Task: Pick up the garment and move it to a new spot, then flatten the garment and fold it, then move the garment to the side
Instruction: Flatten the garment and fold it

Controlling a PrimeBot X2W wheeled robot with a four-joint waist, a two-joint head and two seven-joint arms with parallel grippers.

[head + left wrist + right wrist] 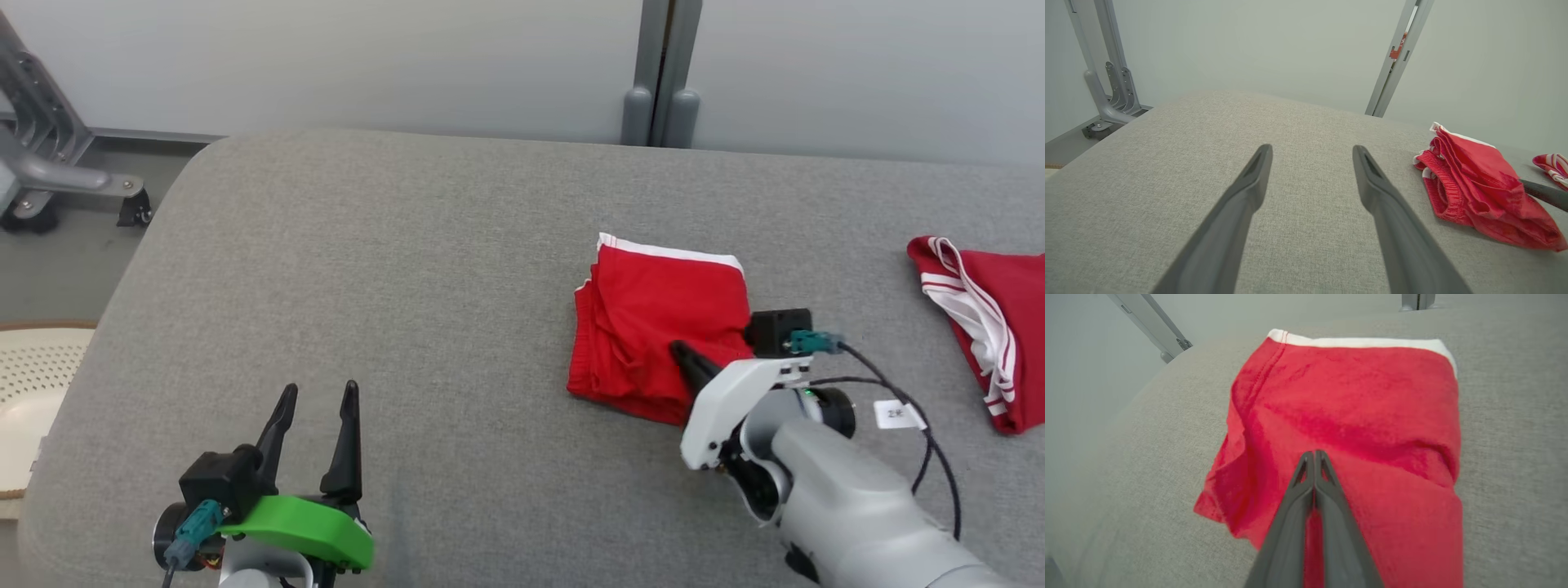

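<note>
A folded red garment (653,327) (1474,196) (1363,408) with a white band along its far edge lies on the grey padded table (408,286), right of centre. My right gripper (678,349) (1314,454) is shut, its fingertips pressed together and resting on the garment's near right part. I see no fabric bunched between the tips. One right finger (1543,194) pokes in at the garment's edge in the left wrist view. My left gripper (320,386) (1310,149) stands open over bare table at the near left, well apart from the garment.
A second red garment with white stripes (992,327) (1551,163) lies at the table's right edge. A white perforated basket (33,367) sits on the floor to the left, with a grey metal stand (49,163) behind it. A grey post (657,82) stands against the far wall.
</note>
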